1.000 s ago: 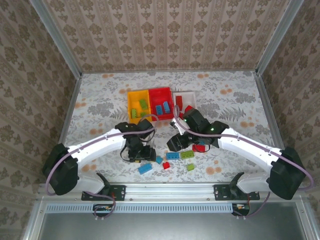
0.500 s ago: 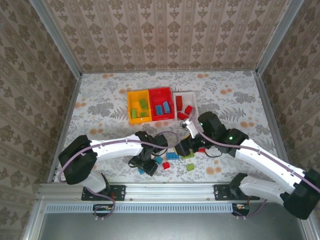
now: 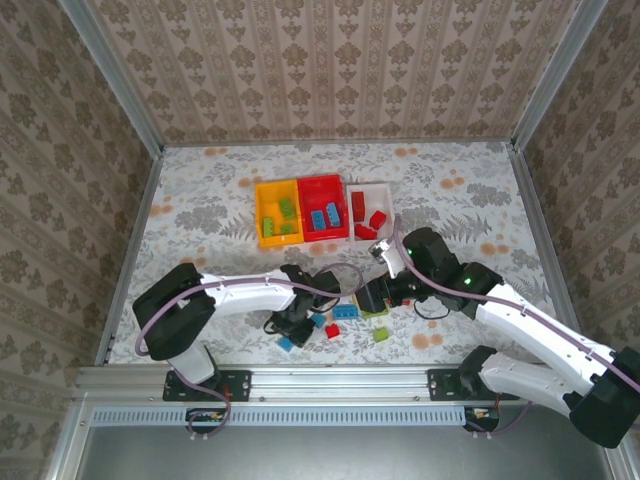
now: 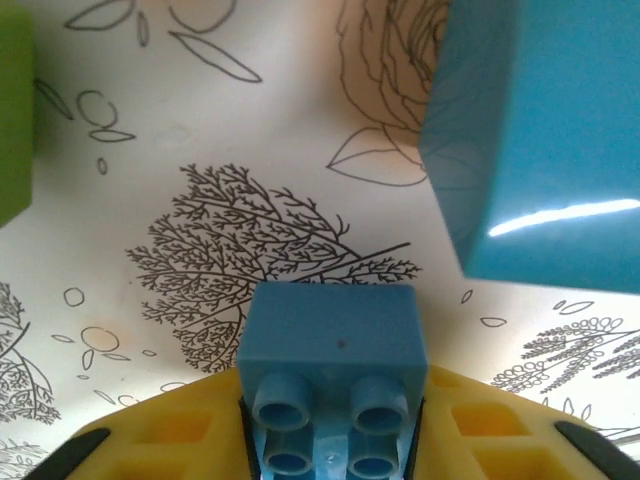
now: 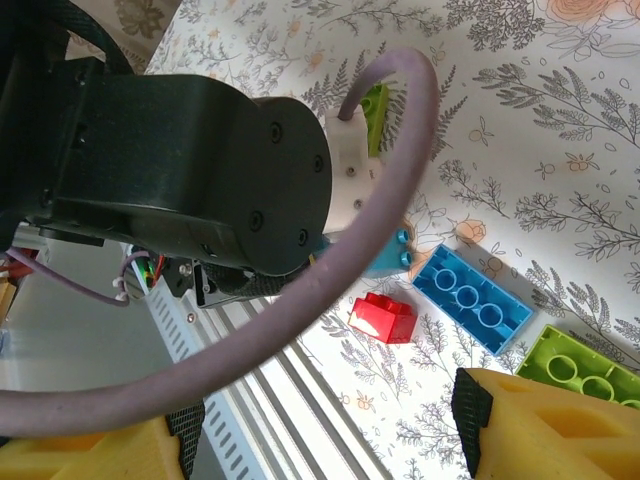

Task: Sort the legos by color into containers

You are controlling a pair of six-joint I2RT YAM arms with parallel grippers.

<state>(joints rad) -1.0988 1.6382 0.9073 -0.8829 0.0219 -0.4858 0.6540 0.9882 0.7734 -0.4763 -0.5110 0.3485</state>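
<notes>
Blue brick (image 4: 333, 335): we are watching the left gripper (image 4: 333, 420) clamping it tight, while the right gripper (image 5: 320, 440) is hanging wide open over loose legos (image 5: 472, 300).

Quick headcount from the top view: three bins in the upper middle, that's one yellow-orange bin (image 3: 266, 196), one red bin (image 3: 320, 190) and one white bin (image 3: 377, 192). Inside them I get what looks like three green bricks (image 3: 286, 207), two blue bricks (image 3: 331, 212) and three red bricks (image 3: 358, 205). Out on the table (image 3: 200, 200), lower middle: three blue bricks (image 3: 347, 311) (one between the left gripper's fingers), two loose green bricks (image 3: 381, 335) and one small loose red brick (image 3: 332, 331). Maybe another red bit half hidden under the right arm (image 3: 520, 320), can't tell. So fourteen bricks I can count for sure
</notes>
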